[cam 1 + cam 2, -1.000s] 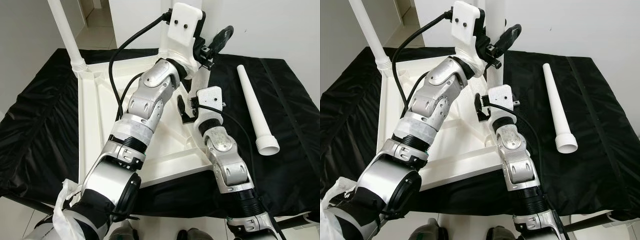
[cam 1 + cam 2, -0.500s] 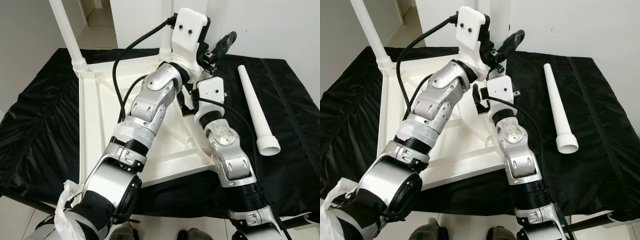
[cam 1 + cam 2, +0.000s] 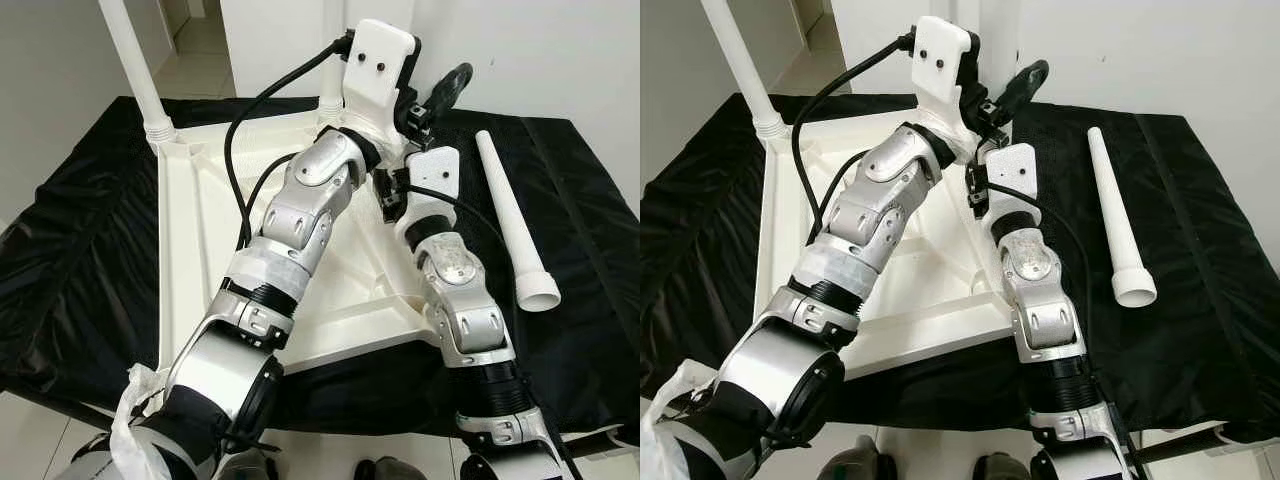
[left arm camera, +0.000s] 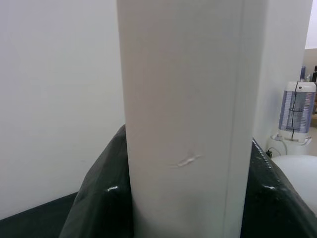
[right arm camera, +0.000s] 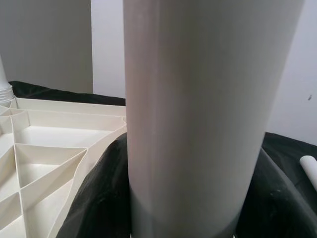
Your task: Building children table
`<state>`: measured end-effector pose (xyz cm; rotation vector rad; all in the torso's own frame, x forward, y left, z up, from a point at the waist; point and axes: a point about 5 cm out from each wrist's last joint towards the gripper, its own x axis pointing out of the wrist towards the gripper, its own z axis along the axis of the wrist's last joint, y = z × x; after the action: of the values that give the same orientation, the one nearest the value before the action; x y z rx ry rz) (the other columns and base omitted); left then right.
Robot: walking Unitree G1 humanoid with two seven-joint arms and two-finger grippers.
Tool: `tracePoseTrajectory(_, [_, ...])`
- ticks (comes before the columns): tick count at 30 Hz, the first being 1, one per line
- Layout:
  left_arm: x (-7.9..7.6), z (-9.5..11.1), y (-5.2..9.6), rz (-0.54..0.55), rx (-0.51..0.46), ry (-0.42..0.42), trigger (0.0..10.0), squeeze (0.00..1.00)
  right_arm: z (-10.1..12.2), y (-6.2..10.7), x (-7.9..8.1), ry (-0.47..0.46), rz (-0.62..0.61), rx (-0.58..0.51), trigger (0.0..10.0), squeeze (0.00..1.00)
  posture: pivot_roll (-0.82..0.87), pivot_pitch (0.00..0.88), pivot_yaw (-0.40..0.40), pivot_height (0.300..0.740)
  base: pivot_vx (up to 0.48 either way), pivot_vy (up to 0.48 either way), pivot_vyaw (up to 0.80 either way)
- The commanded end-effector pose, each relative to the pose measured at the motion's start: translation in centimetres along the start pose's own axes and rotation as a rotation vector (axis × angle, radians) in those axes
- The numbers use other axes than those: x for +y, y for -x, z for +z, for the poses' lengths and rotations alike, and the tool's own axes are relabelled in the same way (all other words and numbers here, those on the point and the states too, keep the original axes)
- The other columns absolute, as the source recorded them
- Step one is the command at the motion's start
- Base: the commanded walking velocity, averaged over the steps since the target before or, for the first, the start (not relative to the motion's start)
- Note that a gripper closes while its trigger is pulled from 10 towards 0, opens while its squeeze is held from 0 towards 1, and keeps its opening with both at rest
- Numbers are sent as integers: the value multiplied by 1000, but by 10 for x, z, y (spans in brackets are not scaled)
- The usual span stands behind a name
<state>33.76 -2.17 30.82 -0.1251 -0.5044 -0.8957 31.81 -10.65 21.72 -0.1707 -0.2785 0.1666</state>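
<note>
Left wrist view puts a white upright leg (image 4: 183,119) so close that its top and foot are cut off; the left hand's black fingers (image 4: 99,208) sit against it on both sides, clenched on it. In the right wrist view the right hand's fingers (image 5: 99,198) likewise flank and grip the upright leg, with the ribbed underside of the tabletop (image 5: 49,148) beyond.

From the head, the left hand (image 3: 425,105) is largely masked by its white wrist housing and one finger tip pokes out; the right hand (image 3: 392,190) is tucked under the left forearm and hard to make out. The upright leg (image 3: 332,50) is held near the tabletop's right edge, mostly hidden behind the arms. A fitted leg (image 3: 130,65) rises from the far left corner, its top out of frame.

The upturned white tabletop (image 3: 190,240) lies on a counter draped in black cloth (image 3: 70,250). A loose leg (image 3: 515,225) lies on the cloth to the right, apart from the tabletop. White walls stand behind, with pale floor (image 3: 195,45) at far left.
</note>
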Motion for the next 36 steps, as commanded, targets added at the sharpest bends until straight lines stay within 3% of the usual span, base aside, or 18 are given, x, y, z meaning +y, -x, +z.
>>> tracePoseTrajectory(1, [-7, 2, 0, -73, 1, -17, 10000, 0, -4, -1, 0, -7, -4, 27, 0, 0, 0, 7, 12, 740, 0, 0, 0])
tracePoseTrajectory(4, [-10, 3, 0, -101, -3, 0, 10000, 0, -4, 0, 0, -12, -6, 29, 0, 0, 0, 9, 12, 740, 0, 0, 0])
tracePoseTrajectory(5, [-12, 3, 1, -128, -2, 21, 10000, 1000, -5, 0, 0, -15, -13, 29, 0, 0, 1, 9, 12, 740, 0, 0, 0])
tracePoseTrajectory(7, [-15, 4, 2, -167, -7, 43, 10000, 1000, -6, 0, -2, -15, -28, 32, 0, 0, 0, 11, 13, 740, 0, 0, 0])
tracePoseTrajectory(8, [-17, 4, 3, -185, -13, 57, 10000, 1000, -5, -1, -3, -17, -42, 30, 7176, 0, -1, 10, 14, 740, 0, 0, 0])
tracePoseTrajectory(11, [-18, 5, 3, -195, -18, 65, 10000, 1000, -5, -1, -3, -18, -50, 28, 7176, 0, -1, 10, 14, 740, 0, 0, 0])
tracePoseTrajectory(12, [-19, 7, 3, -201, -25, 68, 10000, 1000, -5, -1, -4, -18, -56, 31, 10000, 0, -1, 13, 14, 740, 0, 0, 0])
tracePoseTrajectory(13, [-20, 11, 3, -210, -44, 91, 10000, 639, -5, -1, -4, -25, -59, 34, 10000, 0, -1, 13, 14, 740, 0, 0, 0])
tracePoseTrajectory(14, [-19, 15, 3, -213, -61, 123, 10000, 0, -6, 0, -3, -30, -63, 38, 10000, 0, -2, 13, 14, 740, 0, 0, 0])
tracePoseTrajectory(15, [-19, 15, 3, -213, -61, 123, 10000, 0, -6, 0, -3, -30, -63, 38, 10000, 0, -2, 13, 14, 740, 0, 0, 0])
tracePoseTrajectory(18, [-6, 29, 1, -179, -121, 244, 10000, 0, -8, 1, -5, -51, -92, 48, 10000, 0, -3, 13, 13, 740, 0, 0, 0])
tracePoseTrajectory(20, [-6, 29, 1, -179, -121, 244, 10000, 0, -8, 1, -5, -51, -92, 48, 10000, 0, -3, 13, 13, 740, 0, 0, 0])
tracePoseTrajectory(22, [7, 36, 2, -139, -153, 296, 10000, 0, -10, 3, -10, -66, -131, 55, 10000, 0, -3, 15, 11, 740, 0, 0, 0])
tracePoseTrajectory(25, [18, 38, 4, -97, -157, 297, 10000, 0, -12, 5, -15, -86, -171, 59, 10000, 0, -3, 15, 12, 740, 0, 0, 0])
tracePoseTrajectory(27, [36, 37, 10, -34, -136, 264, 10000, 0, -16, 11, -22, -111, -234, 69, 10000, 0, -7, 16, 17, 740, 0, 0, 0])
tracePoseTrajectory(35, [48, 21, 25, 2, -49, 192, 10000, 0, -20, 20, -27, -113, -277, 81, 10000, 0, -12, 17, 22, 740, 0, 0, 0])
tracePoseTrajectory(36, [51, 13, 33, 15, -13, 170, 10000, 0, -21, 24, -29, -112, -289, 79, 10000, 0, -13, 12, 24, 740, 0, 0, 0])
